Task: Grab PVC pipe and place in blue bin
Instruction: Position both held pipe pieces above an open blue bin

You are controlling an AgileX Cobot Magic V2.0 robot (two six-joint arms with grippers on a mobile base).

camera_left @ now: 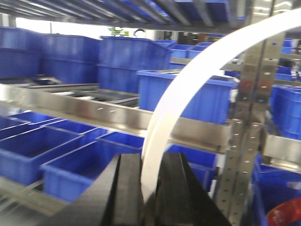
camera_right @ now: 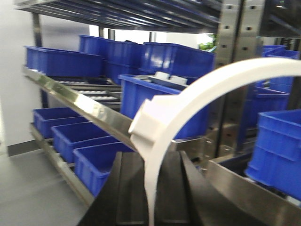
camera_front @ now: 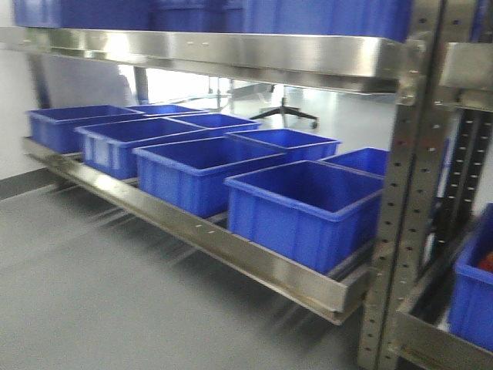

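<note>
both grippers are clamped on white curves — the right gripper [camera_right: 151, 190] pinches the pipe [camera_right: 202, 89], its squared tab [camera_right: 148, 120] at left, before the far blue bins [camera_right: 174, 56]; the left gripper [camera_left: 149, 190] pinches a plain arc [camera_left: 188, 89] rising right.

The bins [camera_front: 304, 204] are showing smooth, faintly glossy blue plastic; the shelf rail [camera_front: 231, 50] is gleaming as brushed metal (blurred reflections). The pipe [camera_right: 162, 136] and the white arc [camera_left: 186, 89] are looking like smooth matt plastic.
</note>
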